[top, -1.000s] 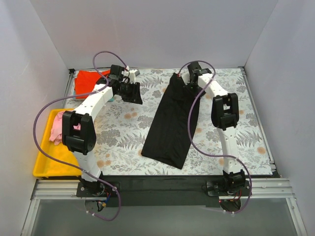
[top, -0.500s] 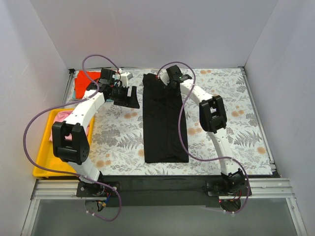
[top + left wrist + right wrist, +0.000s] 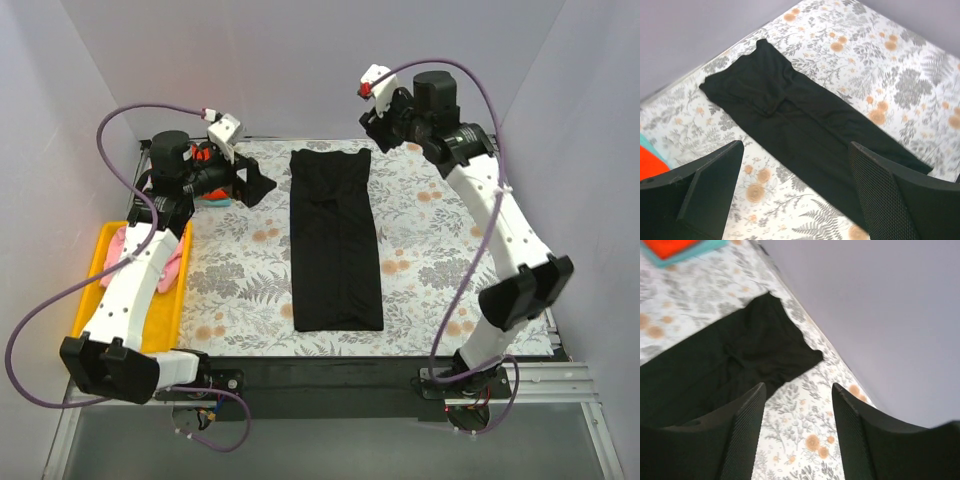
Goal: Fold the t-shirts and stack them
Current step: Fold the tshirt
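Observation:
The black t-shirt (image 3: 335,240) lies flat as a long narrow strip down the middle of the floral cloth, with nothing touching it. My left gripper (image 3: 262,186) hangs open above the cloth to its left. The left wrist view shows the black t-shirt (image 3: 790,115) beyond the left gripper (image 3: 795,195), whose jaws are wide apart and empty. My right gripper (image 3: 372,128) is raised at the shirt's far right corner. In its wrist view the right gripper (image 3: 797,425) is open over bare cloth beside the black t-shirt (image 3: 725,360). A red-orange t-shirt (image 3: 670,246) lies on a teal one (image 3: 690,255) at the back left.
A yellow tray (image 3: 95,300) at the left edge holds a pink t-shirt (image 3: 120,245), partly hidden by the left arm. Grey walls close in the back and both sides. The floral table cloth (image 3: 450,250) stretches to the right of the black shirt.
The right gripper let go of the black t-shirt, and both grippers opened. The shirt swung from slanted to straight. Both arms rose and drew away, left toward the back left, right toward the back wall.

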